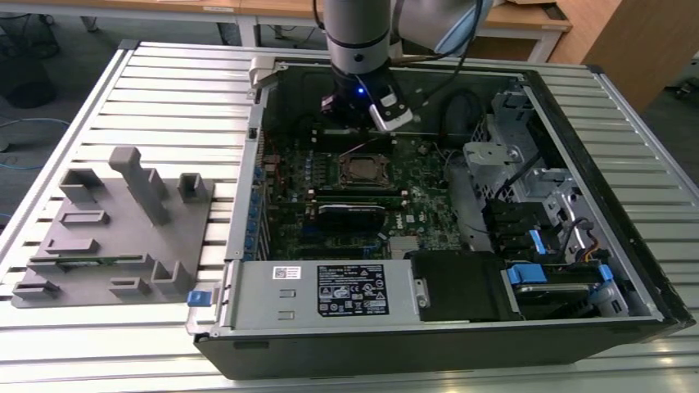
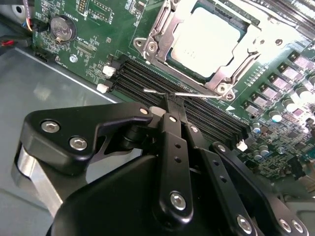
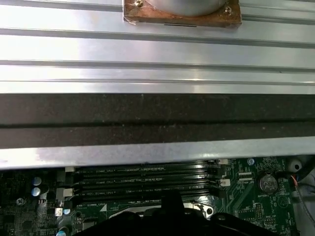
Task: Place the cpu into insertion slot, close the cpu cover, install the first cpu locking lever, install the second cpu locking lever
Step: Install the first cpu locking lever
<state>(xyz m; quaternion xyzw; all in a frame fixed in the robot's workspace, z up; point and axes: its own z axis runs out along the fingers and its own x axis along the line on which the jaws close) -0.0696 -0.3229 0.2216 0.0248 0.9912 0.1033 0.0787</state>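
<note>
1. Second wrist view showed me the cpu [image 2: 205, 42] lying flat in its socket, with the silvery cpu cover [image 2: 156, 34] down around it, so I judged the step in hand to be a locking lever.
2. In the exterior view, the insertion slot [image 1: 364, 168] sat in the middle of the green motherboard [image 1: 421, 209], inside the open computer case [image 1: 611, 164].
3. The gripper [image 2: 172, 105] was clenched, its two fingers pressed together. The thin wire locking lever [image 2: 197, 94] crossed just at their tips, above the black memory slots [image 2: 142, 81].
4. I could not tell whether the wire was pinched between the tips or only touched by them, nor whether this was the first or the second lever.
5. To do it well, I thought the push should be slow and follow the lever's own arc, down and then sideways under its catch.
6. The risks I saw: the round wire slipping off the narrow tips, and the tips striking the memory slots just below.
</note>
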